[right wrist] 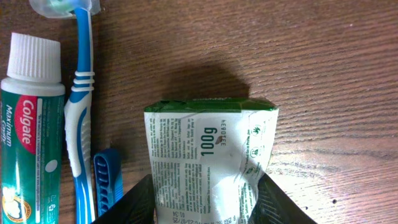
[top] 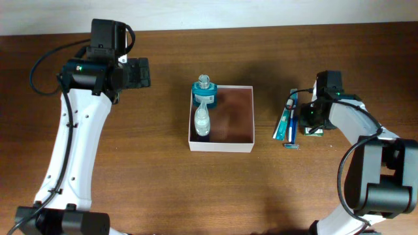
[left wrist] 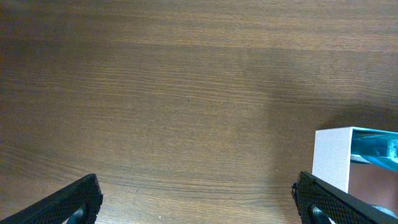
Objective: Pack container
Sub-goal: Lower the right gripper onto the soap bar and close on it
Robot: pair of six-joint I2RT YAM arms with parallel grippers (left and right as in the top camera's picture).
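The overhead camera is looking straight down from high up, taking in the surface [top: 150,170]. The left wrist camera is facing down at bare wood, sharing a corner of the container [left wrist: 333,158] with it. The right wrist camera is sitting close above a green packet [right wrist: 205,162] beside a toothbrush [right wrist: 79,112].

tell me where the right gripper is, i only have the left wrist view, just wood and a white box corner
Observer: the right gripper is over a green and white packet, a jaw on each side; gripped or not, I can't tell.
Operator: anything else left to pack
Observer: a toothpaste tube and a blue toothbrush lie on the table beside the packet, on the right arm's side of the container.
Operator: is the box empty
Observer: no, a clear bottle lies inside along its left wall.
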